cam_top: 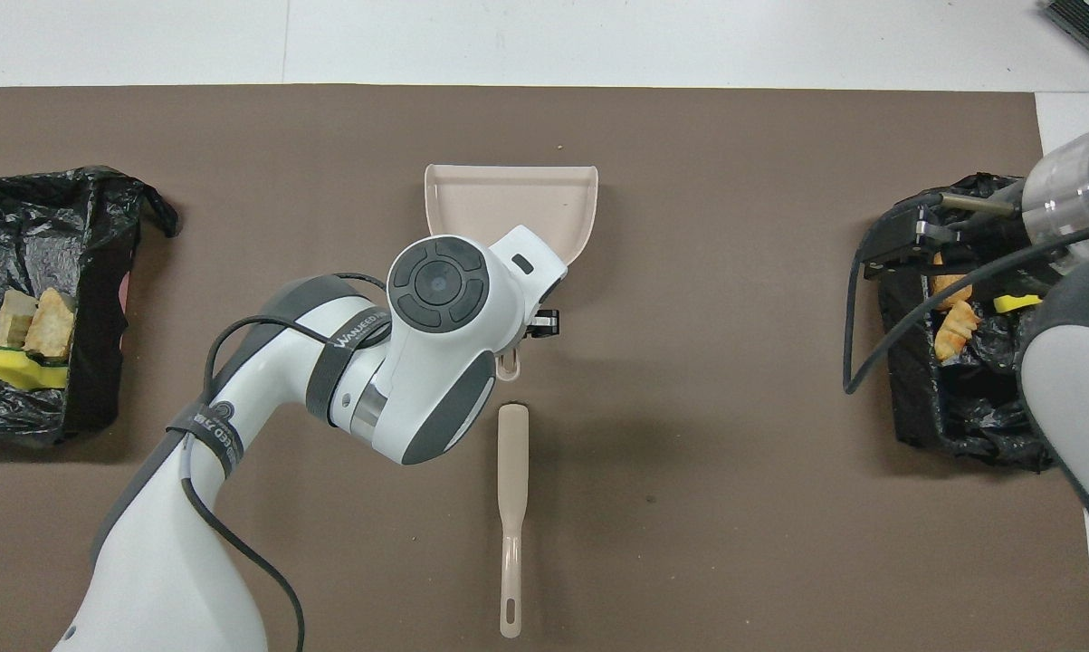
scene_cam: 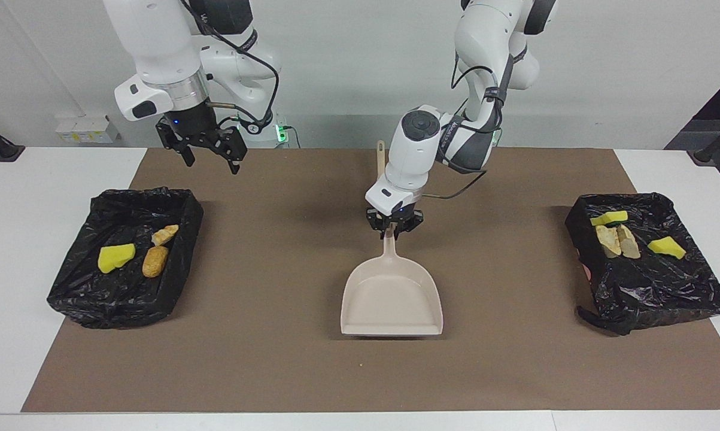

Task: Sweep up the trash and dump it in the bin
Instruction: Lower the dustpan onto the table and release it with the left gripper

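The beige dustpan is held above the brown mat mid-table with nothing in it, its mouth pointing away from the robots. My left gripper is shut on the dustpan's handle; in the overhead view its wrist hides the grip. The trash lies in two black-lined bins. The bin at the right arm's end holds a yellow sponge bit and two bread-like chunks. The bin at the left arm's end holds yellow bits and tan chunks. My right gripper hangs open and empty in the air over its bin's edge.
The beige brush lies on the mat, nearer to the robots than the dustpan, in line with its handle. The brown mat covers most of the white table.
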Robot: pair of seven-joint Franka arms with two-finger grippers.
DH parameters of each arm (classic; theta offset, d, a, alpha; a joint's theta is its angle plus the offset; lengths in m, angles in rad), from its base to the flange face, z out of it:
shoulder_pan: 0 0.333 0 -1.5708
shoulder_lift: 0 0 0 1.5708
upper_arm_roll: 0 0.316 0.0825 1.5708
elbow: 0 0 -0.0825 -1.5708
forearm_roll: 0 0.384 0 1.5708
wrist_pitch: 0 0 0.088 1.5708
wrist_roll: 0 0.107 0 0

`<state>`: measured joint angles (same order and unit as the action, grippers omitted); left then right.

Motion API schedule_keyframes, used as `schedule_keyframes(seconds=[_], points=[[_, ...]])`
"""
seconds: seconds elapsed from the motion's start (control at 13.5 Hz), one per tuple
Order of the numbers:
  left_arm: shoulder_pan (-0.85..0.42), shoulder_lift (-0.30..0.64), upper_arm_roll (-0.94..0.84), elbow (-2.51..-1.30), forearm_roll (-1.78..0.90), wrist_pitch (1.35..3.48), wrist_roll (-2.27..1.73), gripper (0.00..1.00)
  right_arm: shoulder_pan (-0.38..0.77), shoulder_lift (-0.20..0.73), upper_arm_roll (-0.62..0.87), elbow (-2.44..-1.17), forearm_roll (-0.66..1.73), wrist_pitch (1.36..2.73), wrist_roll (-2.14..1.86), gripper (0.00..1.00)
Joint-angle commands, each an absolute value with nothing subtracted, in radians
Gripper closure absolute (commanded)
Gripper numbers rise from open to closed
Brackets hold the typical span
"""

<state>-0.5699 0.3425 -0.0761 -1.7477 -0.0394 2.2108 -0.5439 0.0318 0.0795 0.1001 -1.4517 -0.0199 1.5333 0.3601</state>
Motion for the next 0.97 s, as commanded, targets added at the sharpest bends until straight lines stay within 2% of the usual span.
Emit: schedule_keyframes(seconds=[0.0,0.22,0.3,0.37,0.45,0.52,0.59,0.67,0.89], points=[[-0.601,0.328,-0.055,-1.787,-0.054,2.258,-0.561,1.00,0.014,0.045,0.112,-1.512,-0.032,1.542,0.334,0.00],[-0.614,0.365,-0.055,-1.770,-0.057,2.272,-0.590,1.00,0.014,0.017,0.112,-1.554,-0.032,1.557,0.324,0.00],[-0.614,0.365,-0.055,-1.773,-0.058,2.285,-0.616,0.96,0.014,0.012,0.112,-1.569,-0.034,1.572,0.319,0.00],[-0.617,0.365,-0.055,-1.779,-0.058,2.304,-0.618,0.49,0.012,0.008,0.112,-1.575,-0.034,1.578,0.318,0.00],[-0.618,0.367,-0.055,-1.787,-0.057,2.316,-0.618,0.18,0.008,0.008,0.112,-1.575,-0.034,1.578,0.318,0.00],[-0.618,0.370,-0.055,-1.789,-0.057,2.318,-0.614,0.10,0.006,0.006,0.110,-1.575,-0.043,1.578,0.319,0.00],[-0.617,0.374,-0.055,-1.789,-0.057,2.318,-0.611,0.09,0.009,0.006,0.112,-1.575,-0.057,1.577,0.318,0.00],[-0.617,0.374,-0.054,-1.786,-0.057,2.312,-0.611,0.00,0.017,0.006,0.110,-1.575,-0.063,1.575,0.319,0.00],[-0.588,0.353,-0.045,-1.769,-0.049,2.252,-0.609,0.00,0.020,-0.005,0.112,-1.569,-0.074,1.568,0.319,0.00]])
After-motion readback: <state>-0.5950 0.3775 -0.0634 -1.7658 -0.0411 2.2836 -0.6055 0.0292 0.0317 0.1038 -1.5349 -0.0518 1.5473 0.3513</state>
